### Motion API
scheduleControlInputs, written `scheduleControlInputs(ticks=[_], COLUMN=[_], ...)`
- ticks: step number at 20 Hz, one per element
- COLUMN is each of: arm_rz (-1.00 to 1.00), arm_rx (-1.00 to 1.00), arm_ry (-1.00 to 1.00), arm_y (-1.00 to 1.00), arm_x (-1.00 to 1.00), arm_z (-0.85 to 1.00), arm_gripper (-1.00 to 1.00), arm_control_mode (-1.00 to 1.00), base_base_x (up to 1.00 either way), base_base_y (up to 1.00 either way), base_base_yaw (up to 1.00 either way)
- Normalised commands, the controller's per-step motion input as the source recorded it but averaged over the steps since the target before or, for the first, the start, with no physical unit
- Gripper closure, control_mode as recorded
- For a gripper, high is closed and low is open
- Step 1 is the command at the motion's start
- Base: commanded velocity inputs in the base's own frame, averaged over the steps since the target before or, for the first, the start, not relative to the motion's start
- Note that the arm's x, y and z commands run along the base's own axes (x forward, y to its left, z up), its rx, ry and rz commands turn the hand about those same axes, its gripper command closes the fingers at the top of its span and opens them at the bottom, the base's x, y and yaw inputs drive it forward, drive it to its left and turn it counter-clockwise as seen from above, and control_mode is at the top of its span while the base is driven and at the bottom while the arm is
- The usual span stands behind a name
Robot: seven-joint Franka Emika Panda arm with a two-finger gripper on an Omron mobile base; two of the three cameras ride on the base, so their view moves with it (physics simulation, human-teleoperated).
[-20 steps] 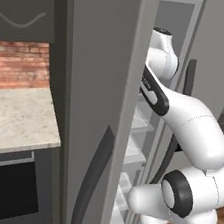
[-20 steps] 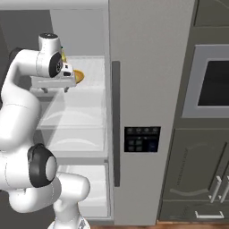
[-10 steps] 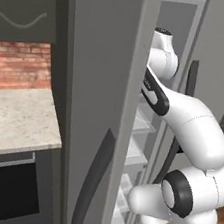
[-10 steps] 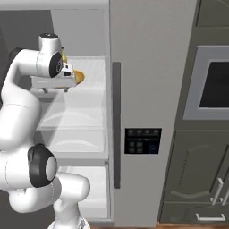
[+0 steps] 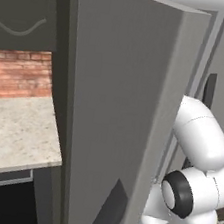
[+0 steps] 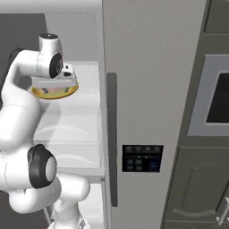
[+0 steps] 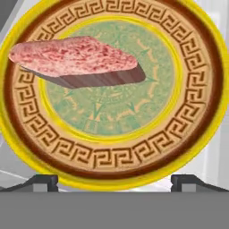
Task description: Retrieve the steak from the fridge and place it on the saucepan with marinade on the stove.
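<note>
Steak (image 7: 74,60) lies flat on round yellow plate (image 7: 197,89), toward its upper-left in hand view, overlapping patterned rim. Plate sits on white shelf (image 6: 76,123) inside fridge (image 6: 147,89) — left door (image 5: 117,125) swung open. Your tool (image 7: 114,181) hangs just above plate, fingertips (image 7: 44,182) spread wide, holding nothing, not touching steak. Stone worktop (image 5: 14,135) and brick wall (image 5: 18,73) left of door.

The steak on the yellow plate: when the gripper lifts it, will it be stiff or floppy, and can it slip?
The steak is a thin flat slab, so it will probably sag if pinched at one end. Its top looks grainy, but it may still slip. It lies loose on the plate, which could shift when nudged.
</note>
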Motion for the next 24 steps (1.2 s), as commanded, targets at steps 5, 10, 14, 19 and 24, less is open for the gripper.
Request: scheduleControlInputs(ticks=[5,10,14,19,24], arm_rz=[0.0,0.0,0.0,-0.02,0.01], arm_rx=[0.0,0.0,-0.03,0.0,-0.02], arm_ry=[0.0,-0.01,-0.01,-0.02,0.0], arm_y=[0.0,0.19,0.59,0.28,0.04], arm_x=[0.0,0.14,0.24,0.04,0.0], arm_z=[0.0,0.0,0.0,0.0,-0.07], arm_gripper=[-1.0,-1.0,-1.0,-1.0,-1.0], arm_control_mode=[1.0,-1.0,-1.0,-1.0,-1.0], base_base_x=[0.64,0.0,0.0,0.0,0.0], base_base_y=[0.06,0.0,0.0,0.0,0.0], base_base_yaw=[0.0,0.0,0.0,0.0,0.0])
